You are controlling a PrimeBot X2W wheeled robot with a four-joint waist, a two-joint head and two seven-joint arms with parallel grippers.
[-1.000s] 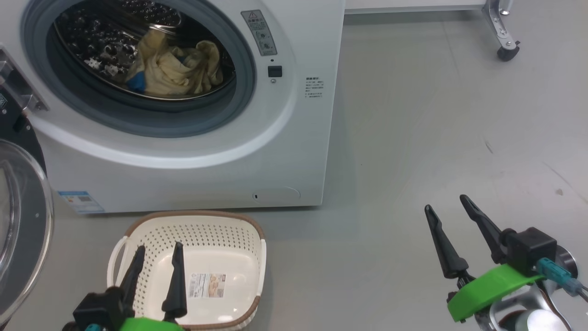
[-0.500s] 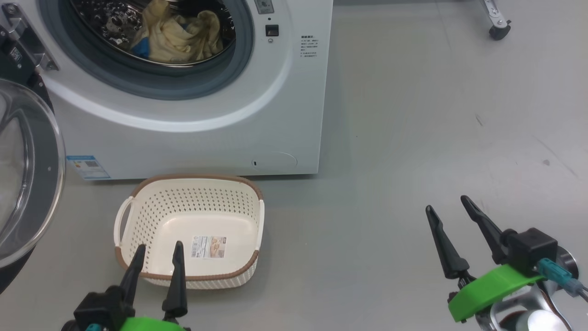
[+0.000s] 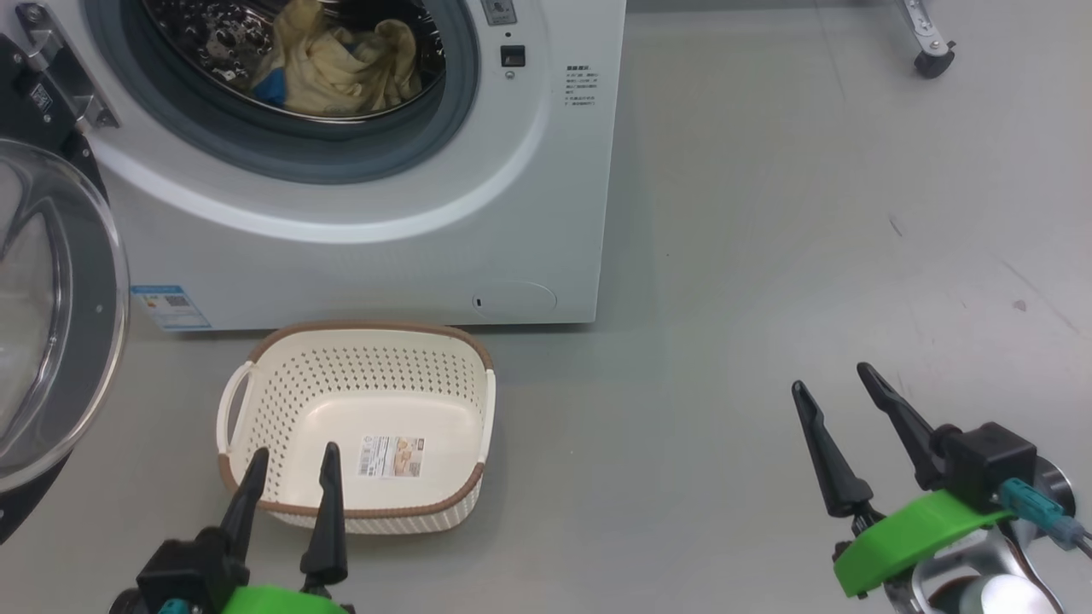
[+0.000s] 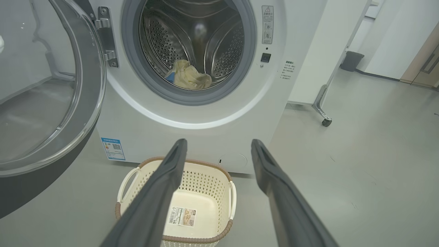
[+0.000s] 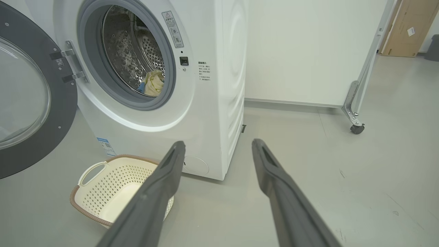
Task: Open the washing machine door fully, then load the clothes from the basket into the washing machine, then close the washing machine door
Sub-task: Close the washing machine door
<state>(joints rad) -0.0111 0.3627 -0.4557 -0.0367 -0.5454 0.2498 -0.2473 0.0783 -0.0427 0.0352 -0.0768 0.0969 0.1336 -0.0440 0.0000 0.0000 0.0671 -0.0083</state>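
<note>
While both arms are held low, the washing machine door is seen swung wide open, well to the left of the left gripper's fingers, with its glass bowl turned outward and its hinge fixed at the machine's left side. The left gripper is held with its two dark fingers spread wide, and nothing is gripped between them. In the head view their tips are seen over the near rim of the basket. The basket is set on the floor just ahead of those fingers, close in front of the washing machine, and a label is seen on its bottom. The clothes are found well beyond the fingertips, heaped inside the drum behind the grey gasket, with a blue patch shown at their left. Further right, the right gripper is held over the floor, well apart from basket and machine, its fingers likewise spread wide with nothing between them. A caster is seen far beyond its fingertips.
</note>
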